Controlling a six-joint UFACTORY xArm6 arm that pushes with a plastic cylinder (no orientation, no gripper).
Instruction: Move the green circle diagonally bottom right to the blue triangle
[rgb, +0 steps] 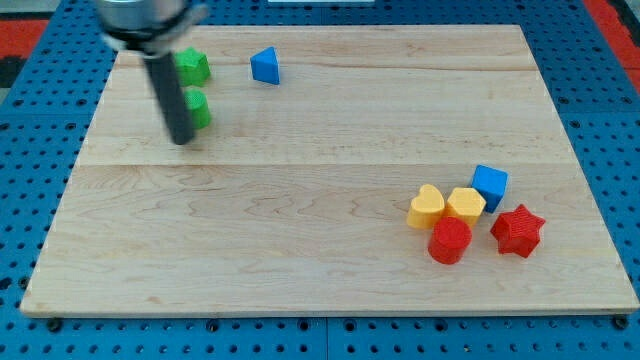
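Rod tip sits on the tabletop, touching or just beside the green circle; the circle lies up and to the view's right of the tip. No jaws on this rig, so no jaw state to give. Blue triangle is further up-right, apart from the circle. Another green block sits above the circle, shape unclear. Likely next: push the circle right, to below-right of the triangle. No containers here.
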